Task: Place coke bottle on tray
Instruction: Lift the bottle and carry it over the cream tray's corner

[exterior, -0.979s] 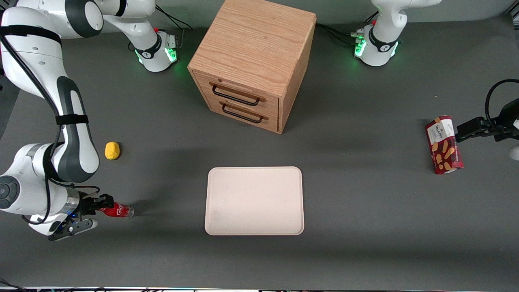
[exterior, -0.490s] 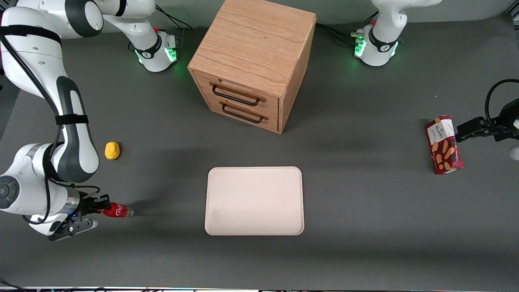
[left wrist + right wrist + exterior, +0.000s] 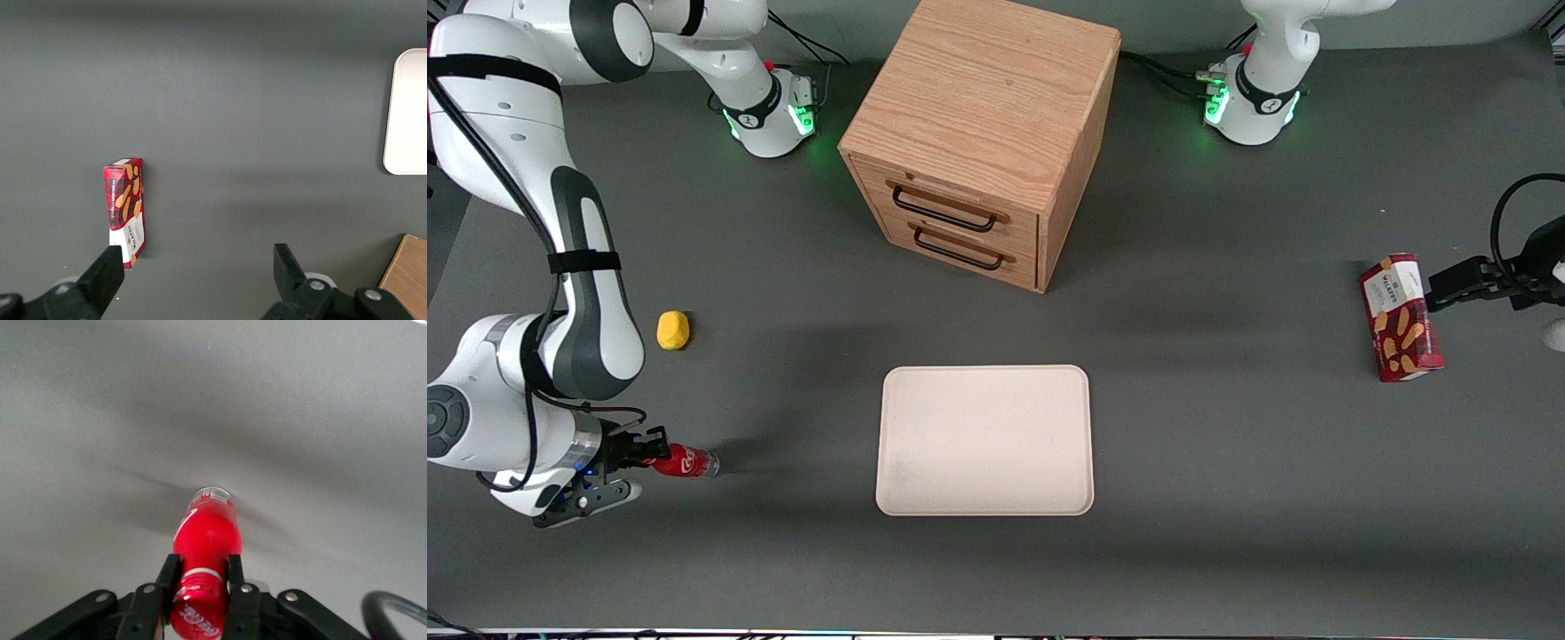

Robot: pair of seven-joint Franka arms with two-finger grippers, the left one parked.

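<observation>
Right arm (image 3: 560, 267): glossy white shells, dark grey joint covers, black cable strapped along it, green-lit base (image 3: 769, 116). Gripper (image 3: 199, 587): black fingers (image 3: 233, 577), silver screws, white mount.

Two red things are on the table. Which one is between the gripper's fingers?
The coke bottle, standing upright with the gripper shut on its neck. The red biscuit box lies toward the parked arm's end, untouched by it.

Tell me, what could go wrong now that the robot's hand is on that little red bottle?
The hand pinches the coke bottle only at its cap end, so the bottle might droop or slip out when lifted. It stands on the table toward the working arm's end, well apart from the tray, so a weak grip could drop it on the way there.
</observation>
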